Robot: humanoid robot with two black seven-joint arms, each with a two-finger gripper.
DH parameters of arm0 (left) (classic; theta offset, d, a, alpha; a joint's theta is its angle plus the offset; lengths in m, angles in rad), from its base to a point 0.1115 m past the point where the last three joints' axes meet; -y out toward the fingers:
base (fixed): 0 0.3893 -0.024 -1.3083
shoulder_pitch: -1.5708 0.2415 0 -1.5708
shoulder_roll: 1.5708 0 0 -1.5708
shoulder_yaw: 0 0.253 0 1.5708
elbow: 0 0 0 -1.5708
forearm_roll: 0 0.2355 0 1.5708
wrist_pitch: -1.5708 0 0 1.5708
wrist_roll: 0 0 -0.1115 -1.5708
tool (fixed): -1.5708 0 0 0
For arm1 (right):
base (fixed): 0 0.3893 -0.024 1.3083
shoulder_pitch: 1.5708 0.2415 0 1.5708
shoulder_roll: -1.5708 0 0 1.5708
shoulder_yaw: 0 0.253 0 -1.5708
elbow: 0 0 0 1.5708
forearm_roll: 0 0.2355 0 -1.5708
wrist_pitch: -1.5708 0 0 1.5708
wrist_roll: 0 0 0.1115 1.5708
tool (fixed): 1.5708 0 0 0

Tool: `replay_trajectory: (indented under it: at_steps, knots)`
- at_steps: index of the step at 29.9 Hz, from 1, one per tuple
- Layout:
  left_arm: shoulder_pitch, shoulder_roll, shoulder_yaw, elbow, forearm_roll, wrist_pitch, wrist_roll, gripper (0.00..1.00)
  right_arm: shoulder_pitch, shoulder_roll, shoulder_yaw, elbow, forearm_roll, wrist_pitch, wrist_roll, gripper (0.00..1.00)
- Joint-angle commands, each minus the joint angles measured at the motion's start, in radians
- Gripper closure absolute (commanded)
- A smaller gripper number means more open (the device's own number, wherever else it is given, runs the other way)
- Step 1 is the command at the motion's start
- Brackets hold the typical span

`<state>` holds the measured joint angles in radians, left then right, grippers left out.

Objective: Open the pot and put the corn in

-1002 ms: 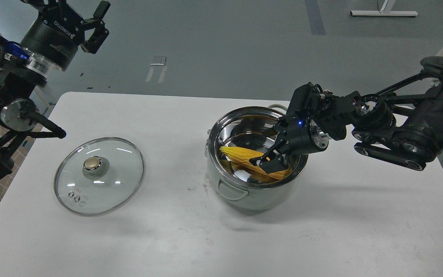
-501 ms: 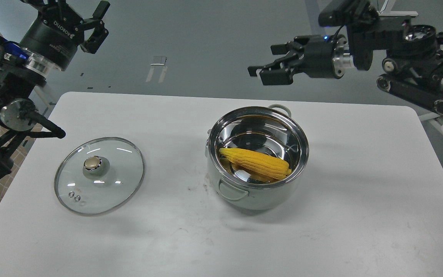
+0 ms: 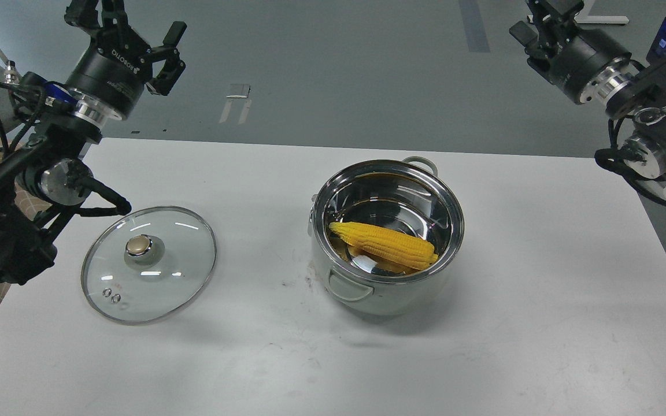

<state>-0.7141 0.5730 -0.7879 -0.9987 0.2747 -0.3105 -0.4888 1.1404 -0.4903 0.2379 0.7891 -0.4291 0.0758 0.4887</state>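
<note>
Grey floor (image 3: 321, 69) behind white table (image 3: 541, 277); even light.

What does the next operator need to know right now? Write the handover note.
Left claw: raised above the table's far left corner, open, holding nothing.
Right claw: raised at the top right, partly cut off by the frame; state unclear, nothing seen in it.
Pot: open, mid-table.
Corn: lying inside the pot.
Glass lid: flat on the table, left of the pot, knob up.
Done: pot opened, corn in.
Left: nothing visible.
</note>
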Motion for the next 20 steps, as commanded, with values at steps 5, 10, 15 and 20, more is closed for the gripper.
replay_trajectory:
  at_steps: [5,10,15,20]
  knots:
    - [0.036,-0.140,0.013,0.100,0.008,-0.018,0.000,0.02,-0.211,0.073,0.257,-0.036,0.107,0.021,0.000,0.01]
    - [0.035,-0.229,-0.007,0.229,0.009,-0.119,0.119,0.02,-0.274,0.108,0.330,-0.036,0.148,0.025,0.000,0.01]
    - [0.033,-0.249,-0.007,0.236,0.015,-0.145,0.090,0.02,-0.315,0.131,0.388,-0.036,0.151,0.004,0.000,0.01]
    - [0.033,-0.245,-0.010,0.233,0.014,-0.154,0.064,0.02,-0.335,0.144,0.440,-0.025,0.150,0.006,0.000,0.01]
